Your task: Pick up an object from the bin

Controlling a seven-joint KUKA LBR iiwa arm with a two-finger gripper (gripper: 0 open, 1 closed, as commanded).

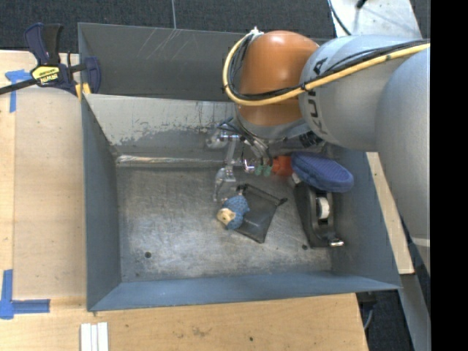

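Grey sheet-metal bin with sloped walls and a scuffed floor; the loose things lie grouped toward its right half. The gripper hangs near the back of the floor, below the orange cover on the arm. Whether it stands wide or narrow cannot be told from this angle, and nothing is seen held in it. Nearest candidate: a small blue-and-tan piece, just in front of the gripper and resting against the left edge of a dark flat square. Further right lie a small red piece, a blue soft pad and a black tape dispenser; the pad overlaps the dispenser's far end. Recommended procedure: centre over the blue-and-tan piece, set the closing direction so that the dark flat square is not caught, descend until just clear of the floor, close, then lift straight up. Risk: the piece may roll aside or drag the square with it.
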